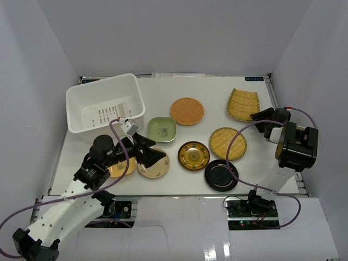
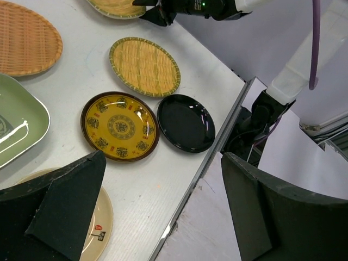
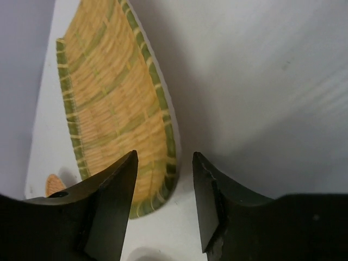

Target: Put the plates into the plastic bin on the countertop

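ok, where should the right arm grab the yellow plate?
Pinch the yellow plate by its upturned rim on the right arm's side, coming in from there. It lies flat and looks too wide to span, and that edge lines up with the gap between the right gripper's open fingers.

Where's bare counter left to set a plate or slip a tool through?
Bare: the back strip behind the orange plate, from bin to yellow plate; also the left edge in front of the bin. Crowded: centre-front, where green plate, gold plate, black plate and cream plate sit close together, left tool above the last.
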Robot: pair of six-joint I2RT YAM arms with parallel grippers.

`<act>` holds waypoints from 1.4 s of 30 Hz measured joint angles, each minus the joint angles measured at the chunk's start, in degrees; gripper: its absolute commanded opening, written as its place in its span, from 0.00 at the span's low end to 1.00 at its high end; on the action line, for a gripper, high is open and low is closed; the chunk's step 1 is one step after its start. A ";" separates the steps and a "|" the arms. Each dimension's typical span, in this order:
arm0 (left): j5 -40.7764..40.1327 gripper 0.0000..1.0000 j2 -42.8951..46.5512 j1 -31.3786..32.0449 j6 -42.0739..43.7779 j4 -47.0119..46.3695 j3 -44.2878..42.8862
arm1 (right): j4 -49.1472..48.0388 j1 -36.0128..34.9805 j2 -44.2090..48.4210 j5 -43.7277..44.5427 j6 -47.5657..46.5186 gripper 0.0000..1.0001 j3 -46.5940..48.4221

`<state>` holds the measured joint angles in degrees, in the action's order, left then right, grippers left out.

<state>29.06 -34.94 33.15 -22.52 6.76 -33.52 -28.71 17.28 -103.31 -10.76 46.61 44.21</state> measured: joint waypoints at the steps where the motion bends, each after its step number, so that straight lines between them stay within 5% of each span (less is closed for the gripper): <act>1: -0.04 0.98 -0.68 -0.02 0.00 0.09 -0.09 | -1.70 0.02 -1.46 -0.79 0.50 0.46 0.72; 8: -0.96 0.98 -5.46 -0.59 -0.09 0.17 -0.52 | -12.94 0.17 -8.66 -5.03 7.87 0.08 1.53; 13: -2.91 0.98 -9.70 -0.76 -1.64 0.09 -2.64 | -18.14 0.28 -5.62 -6.34 10.64 0.08 -1.55; 19: -3.58 0.91 -17.53 -0.79 -6.97 -2.27 -6.73 | -18.73 -0.85 12.09 -10.10 11.91 0.08 -7.58; 26: -1.33 0.83 -26.60 -0.79 -17.27 -12.66 -9.11 | -20.59 -12.41 29.33 -18.91 10.95 0.08 -13.09; 39: -8.31 0.62 -34.97 0.11 -22.36 -22.77 -9.29 | -13.35 -29.44 37.46 -25.03 9.60 0.08 -17.88; 42: -10.36 0.36 -36.22 0.98 -22.10 -23.80 -9.31 | -13.22 -31.82 37.46 -24.74 9.31 0.08 -18.73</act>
<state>18.70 -71.16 34.13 -44.62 -17.04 -42.83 -41.93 -14.55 -65.84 -35.51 55.92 25.47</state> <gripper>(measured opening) 0.463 0.176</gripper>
